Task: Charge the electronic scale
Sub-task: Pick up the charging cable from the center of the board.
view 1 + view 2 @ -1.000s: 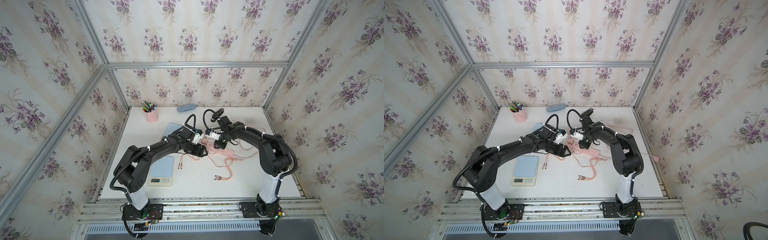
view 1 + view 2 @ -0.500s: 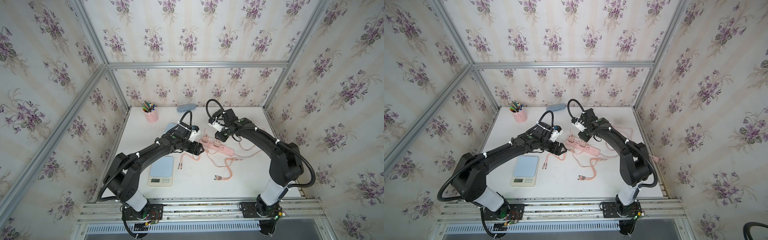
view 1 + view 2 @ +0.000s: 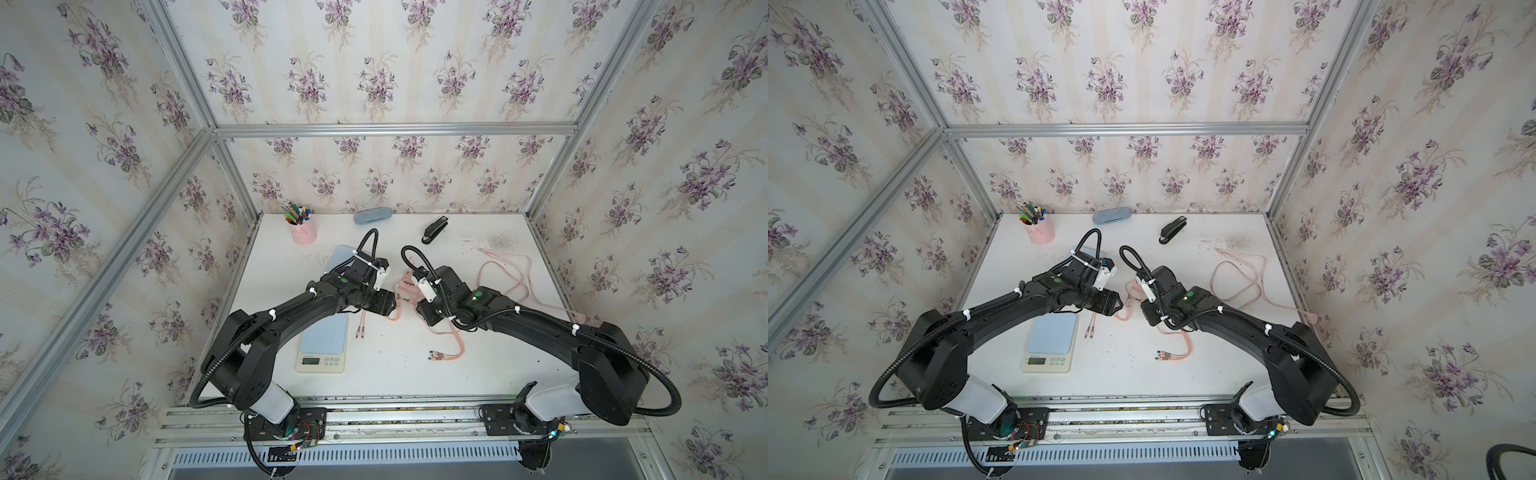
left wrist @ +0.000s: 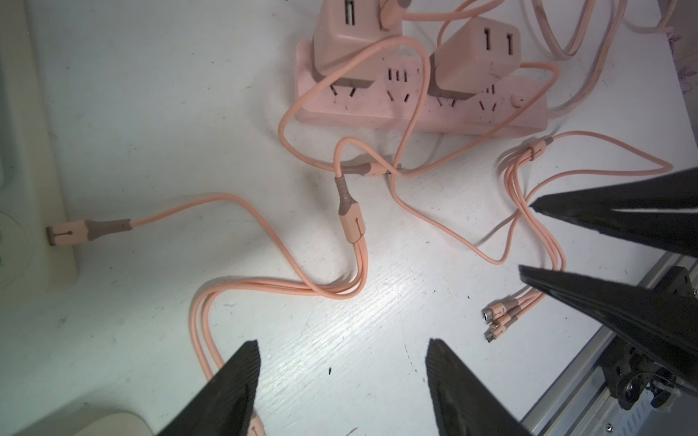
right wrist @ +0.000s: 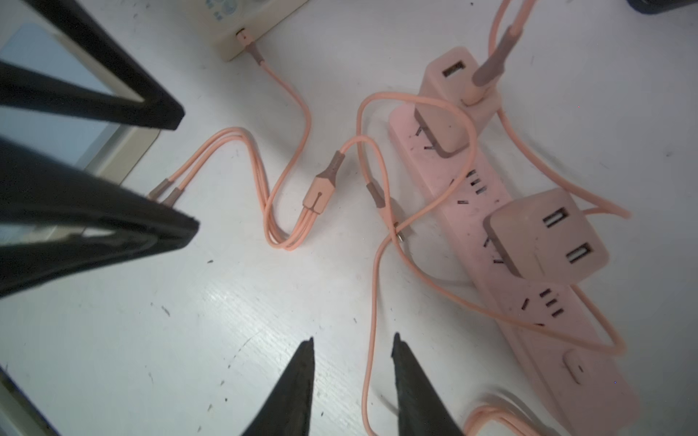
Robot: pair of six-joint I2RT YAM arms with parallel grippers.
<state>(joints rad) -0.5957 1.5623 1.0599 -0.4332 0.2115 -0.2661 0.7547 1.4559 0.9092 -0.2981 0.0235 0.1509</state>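
White tabletop (image 3: 478, 374) inside floral-papered walls (image 3: 374, 62): the scale sits plugged in, far-left of both grippers.
Your left gripper (image 4: 343, 341) hovers wide open and empty above the pink cable (image 4: 351, 226). The electronic scale (image 3: 322, 345) lies to its far left, with the cable's connector (image 4: 71, 234) seated in its side edge. Your right gripper (image 5: 352, 338), further right, stands partly open and grips nothing; one cable strand lies on the table between its tips, and the power strip (image 5: 491, 234) is close by.
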